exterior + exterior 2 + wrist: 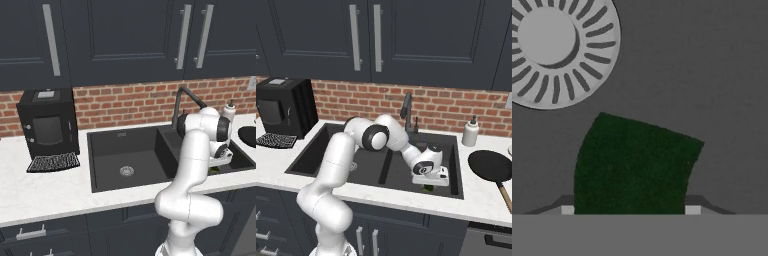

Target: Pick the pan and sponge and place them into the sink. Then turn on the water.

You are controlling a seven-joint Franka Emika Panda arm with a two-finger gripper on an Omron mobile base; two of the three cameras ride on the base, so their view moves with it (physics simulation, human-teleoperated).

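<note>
The sponge point(634, 165) is green, and you can see it in the hand view right between the two tips of your pincer point(630, 210). The tips sit on either side of it, touching its edges, so your pincer is grasping the sponge. Just past the sponge is a round silver drain point(559, 50) on the dark floor of the sink point(453, 165). In the right base view, your pincer point(429, 187) hangs low in the smaller basin of the sink, with a bit of green poking out under it. The pan point(491, 167) is black and round, and it lies on the white surface point(481, 205) just beside the sink, on the side away from the coffee machine point(47, 125). The dark faucet point(182, 100) stands behind the sink, by the brick wall point(125, 105).
</note>
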